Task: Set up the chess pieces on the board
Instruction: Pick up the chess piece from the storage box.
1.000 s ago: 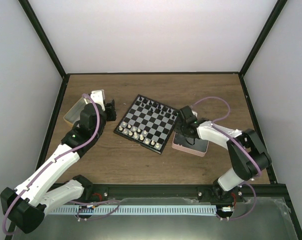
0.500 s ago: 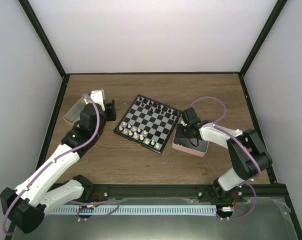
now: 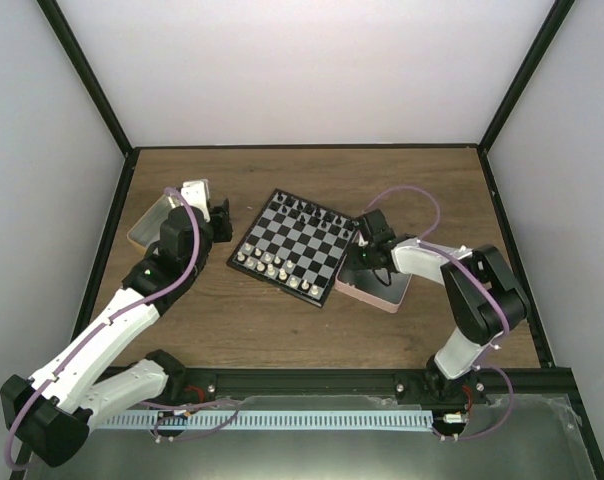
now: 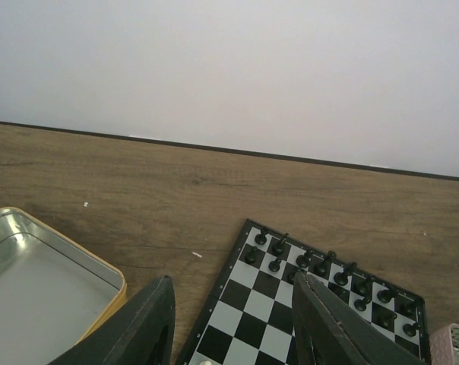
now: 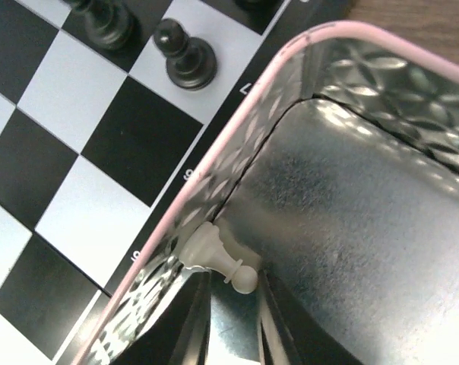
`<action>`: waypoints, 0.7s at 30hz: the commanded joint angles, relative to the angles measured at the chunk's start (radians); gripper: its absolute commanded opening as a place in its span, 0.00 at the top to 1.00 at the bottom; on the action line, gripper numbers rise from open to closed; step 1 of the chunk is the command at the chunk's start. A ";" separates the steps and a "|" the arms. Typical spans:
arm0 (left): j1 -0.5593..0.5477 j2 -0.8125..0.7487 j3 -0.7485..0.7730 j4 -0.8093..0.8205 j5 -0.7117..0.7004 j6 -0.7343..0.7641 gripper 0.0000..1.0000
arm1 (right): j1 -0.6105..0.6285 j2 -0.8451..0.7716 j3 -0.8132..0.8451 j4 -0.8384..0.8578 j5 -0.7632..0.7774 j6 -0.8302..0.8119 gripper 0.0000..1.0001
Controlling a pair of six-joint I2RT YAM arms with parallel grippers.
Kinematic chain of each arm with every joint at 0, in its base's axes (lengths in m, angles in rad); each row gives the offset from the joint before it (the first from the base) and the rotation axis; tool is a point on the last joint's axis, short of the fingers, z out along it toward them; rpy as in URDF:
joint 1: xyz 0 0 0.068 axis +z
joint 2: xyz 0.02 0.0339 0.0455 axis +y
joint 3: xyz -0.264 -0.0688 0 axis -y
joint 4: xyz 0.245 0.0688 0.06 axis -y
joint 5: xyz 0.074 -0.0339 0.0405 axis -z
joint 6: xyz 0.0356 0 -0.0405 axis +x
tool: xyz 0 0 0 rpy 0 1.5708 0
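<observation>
Awkwardly, the white pawn [image 5: 214, 251] lies on its side at lower centre of the right wrist view, tucked against the pink tray [image 5: 237, 129] wall beside the board [image 5: 85, 152]. The right gripper [image 5: 235, 304] straddles its head, jaws slightly apart; closing there could squirt the rounded piece away or catch the wall. The left gripper [image 4: 233, 319] hangs open

Left arm [image 3: 112, 320] raised, jaws wide; right arm [image 3: 437, 265] low, jaws narrowly parted.
</observation>
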State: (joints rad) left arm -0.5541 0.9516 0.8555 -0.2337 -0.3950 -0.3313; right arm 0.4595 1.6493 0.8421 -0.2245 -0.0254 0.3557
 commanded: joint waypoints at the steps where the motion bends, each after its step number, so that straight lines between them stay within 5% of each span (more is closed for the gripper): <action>1: 0.007 -0.007 -0.002 0.008 -0.004 0.017 0.56 | -0.005 0.008 0.015 0.059 -0.020 -0.048 0.84; 8: 0.007 -0.005 -0.004 0.010 -0.005 0.017 0.55 | -0.005 -0.067 -0.013 0.053 -0.036 -0.056 0.86; 14: 0.007 -0.005 -0.005 0.015 0.001 0.026 0.55 | -0.007 -0.079 0.010 0.014 -0.018 -0.306 0.74; 21: 0.008 -0.005 -0.010 0.021 0.011 0.023 0.55 | -0.019 -0.034 0.046 -0.049 -0.072 -0.439 0.72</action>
State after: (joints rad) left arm -0.5541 0.9516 0.8555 -0.2325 -0.3912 -0.3172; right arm 0.4522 1.5967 0.8436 -0.2379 -0.0563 0.0402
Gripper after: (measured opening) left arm 0.447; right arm 0.278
